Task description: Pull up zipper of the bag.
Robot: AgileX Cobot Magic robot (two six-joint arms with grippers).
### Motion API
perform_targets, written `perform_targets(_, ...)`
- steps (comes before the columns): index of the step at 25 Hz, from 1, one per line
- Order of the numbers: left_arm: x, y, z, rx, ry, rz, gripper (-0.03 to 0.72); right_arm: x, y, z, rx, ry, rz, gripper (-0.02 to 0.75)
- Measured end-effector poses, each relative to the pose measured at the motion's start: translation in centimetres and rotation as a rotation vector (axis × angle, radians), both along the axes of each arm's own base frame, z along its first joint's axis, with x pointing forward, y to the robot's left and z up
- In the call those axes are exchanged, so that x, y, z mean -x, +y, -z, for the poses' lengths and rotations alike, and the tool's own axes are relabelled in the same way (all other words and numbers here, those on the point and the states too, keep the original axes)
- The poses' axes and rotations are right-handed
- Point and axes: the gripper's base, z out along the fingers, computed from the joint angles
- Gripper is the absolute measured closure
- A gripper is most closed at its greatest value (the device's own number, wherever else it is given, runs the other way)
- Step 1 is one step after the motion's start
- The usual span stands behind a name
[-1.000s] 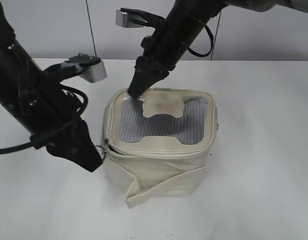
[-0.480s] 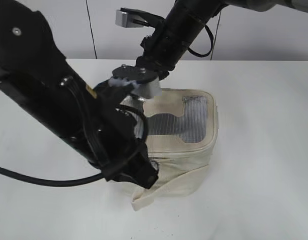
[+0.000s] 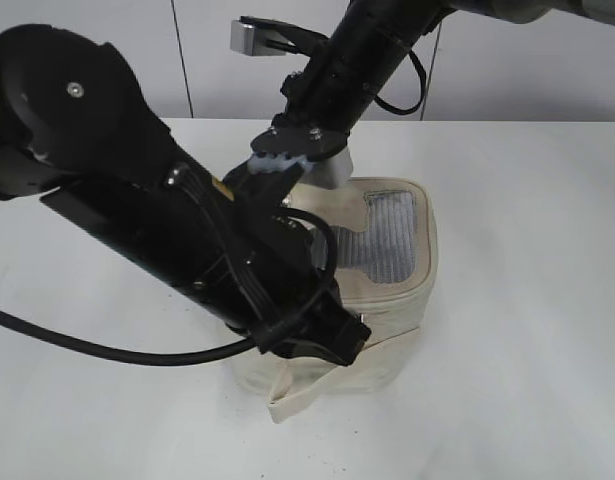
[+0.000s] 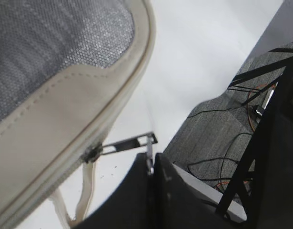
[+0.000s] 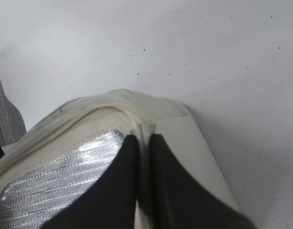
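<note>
A cream bag [image 3: 392, 290] sits on a white table [image 3: 527, 300]. The left gripper [image 4: 152, 164] is clamped on a silver zipper [image 4: 125, 143] pull at the bag's front rim – the right gripper [image 5: 142, 157] pinches the bag's back edge.

White counter [image 3: 527, 300] with tiny dark specks, pale grey wall panels [image 3: 547, 70] behind it split by a thin dark vertical seam, grey carpeted floor [image 4: 203, 138] past the counter edge, black cables [image 4: 217, 164], black metal stand legs [image 4: 260, 124]
</note>
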Motion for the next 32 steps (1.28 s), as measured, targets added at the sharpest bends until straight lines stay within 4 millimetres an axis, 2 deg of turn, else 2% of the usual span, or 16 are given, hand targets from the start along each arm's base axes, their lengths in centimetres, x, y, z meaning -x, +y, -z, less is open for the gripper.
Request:
perform_targets(11, -0.1, -0.1, 0.0, 0.006, -0.006, -0.007, 0.687, 0.0, 0.0, 0.0, 0.0, 0.005, 0.007, 0.692)
perform_targets(14, 0.1, -0.1, 0.0, 0.004, 0.004, 0.001, 0.624, 0.0, 0.0, 0.0, 0.004, 0.023, 0.034, 0.688)
perform_targets(17, 0.3, -0.1, -0.6, 0.021, 0.0, 0.002, 0.473, 0.0, 0.0, 0.0, 0.007, 0.041, 0.062, 0.619)
perform_targets(19, 0.4, 0.1, -1.4, 0.037, -0.017, 0.004, 0.367, -0.1, 0.0, 0.0, 0.011, 0.045, 0.079, 0.516)
perform_targets(21, 0.5, 0.4, -1.9, 0.039, -0.043, 0.014, 0.302, -0.1, -0.1, 0.1, 0.02, 0.05, 0.093, 0.419)
perform_targets(23, 0.6, 0.6, -2.3, 0.037, -0.073, 0.025, 0.279, -0.1, -0.2, 0.1, 0.028, 0.054, 0.103, 0.339)
perform_targets(25, 0.6, 0.9, -2.8, 0.034, -0.114, 0.038, 0.27, -0.1, -0.2, 0.1, 0.032, 0.054, 0.107, 0.301)
perform_targets(28, 0.4, 1.3, -3.8, 0.05, -0.179, 0.035, 0.265, -0.1, -0.5, -0.6, 0.035, 0.043, 0.121, 0.282)
perform_targets(32, -1.5, 2.4, -5.3, 0.076, -0.207, -0.037, 0.265, -0.5, -1.9, -2.3, 0.069, -0.003, 0.166, 0.277)
